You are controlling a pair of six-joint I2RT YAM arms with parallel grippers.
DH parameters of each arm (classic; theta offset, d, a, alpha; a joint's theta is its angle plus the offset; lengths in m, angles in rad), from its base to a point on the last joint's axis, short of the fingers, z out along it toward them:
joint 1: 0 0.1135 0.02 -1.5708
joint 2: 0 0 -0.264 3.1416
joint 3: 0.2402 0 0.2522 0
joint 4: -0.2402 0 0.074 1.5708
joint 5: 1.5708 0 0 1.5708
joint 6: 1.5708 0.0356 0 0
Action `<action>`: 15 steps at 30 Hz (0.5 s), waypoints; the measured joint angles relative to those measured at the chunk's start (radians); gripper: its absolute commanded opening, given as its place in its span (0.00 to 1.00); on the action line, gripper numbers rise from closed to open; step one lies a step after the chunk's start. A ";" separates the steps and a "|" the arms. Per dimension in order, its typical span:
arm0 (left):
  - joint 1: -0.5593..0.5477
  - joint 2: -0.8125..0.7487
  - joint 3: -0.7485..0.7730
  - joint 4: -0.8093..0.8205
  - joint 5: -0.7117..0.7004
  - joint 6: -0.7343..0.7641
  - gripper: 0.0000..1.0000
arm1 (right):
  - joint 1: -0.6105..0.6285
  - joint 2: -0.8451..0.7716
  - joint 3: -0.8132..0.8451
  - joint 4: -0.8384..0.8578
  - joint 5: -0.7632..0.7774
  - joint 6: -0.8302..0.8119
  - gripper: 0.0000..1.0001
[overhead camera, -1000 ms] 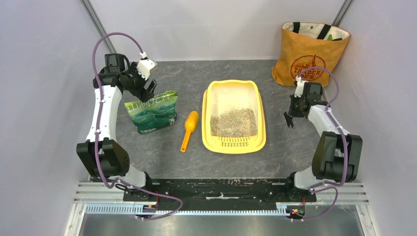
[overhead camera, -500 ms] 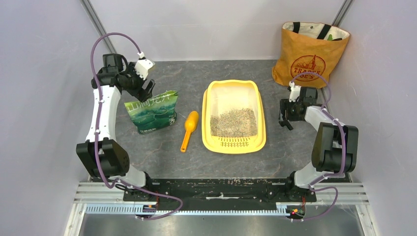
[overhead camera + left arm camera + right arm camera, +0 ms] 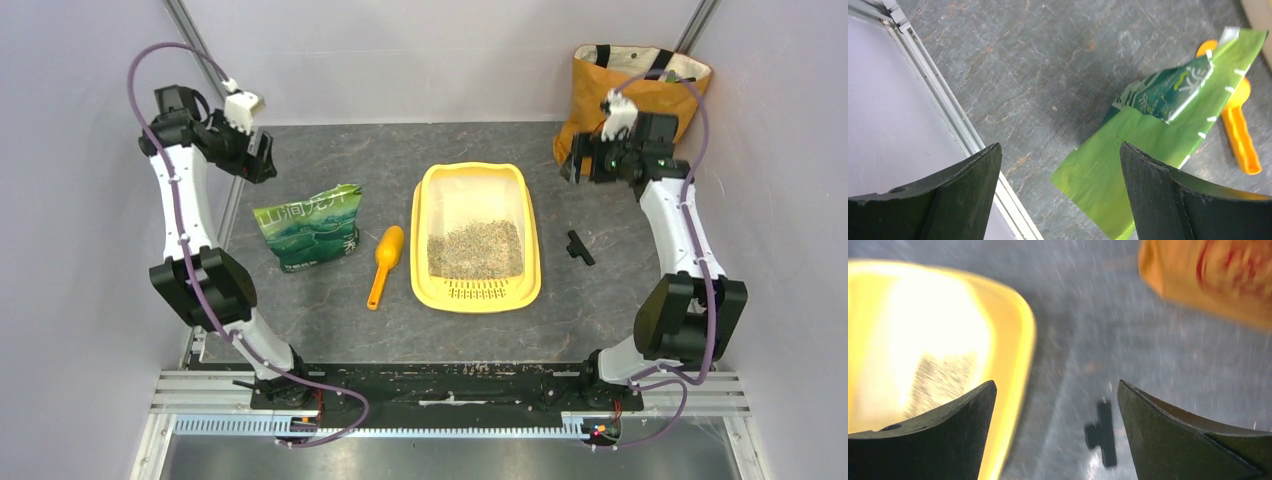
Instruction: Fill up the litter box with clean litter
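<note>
I saw the litter box [image 3: 418, 250] lying flat and level, a little right of the middle of my overhead view, its long sides running away from me. It was a yellow rectangular tray with rounded corners, a wide rim and a pale inside, with its slotted grate [image 3: 478, 290] at the near end. The clean litter [image 3: 476, 250], fine grey-beige granules, lay in a thin patch over the near half of the floor, up against the grate. The far half showed pale plastic. My right wrist view caught the box's rim and some litter, blurred.
</note>
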 measured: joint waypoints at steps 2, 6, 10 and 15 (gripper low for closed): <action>0.030 0.060 0.096 -0.038 0.026 -0.059 0.94 | 0.029 0.000 0.114 -0.005 -0.036 0.039 0.97; 0.082 0.135 0.185 -0.103 0.055 -0.227 0.94 | 0.151 0.016 0.295 0.011 -0.080 0.121 0.96; 0.143 0.142 0.162 -0.151 0.071 -0.408 0.95 | 0.312 0.092 0.427 0.046 -0.115 0.207 0.95; 0.208 0.106 0.041 -0.153 0.048 -0.597 0.95 | 0.433 0.198 0.480 0.083 -0.133 0.282 0.96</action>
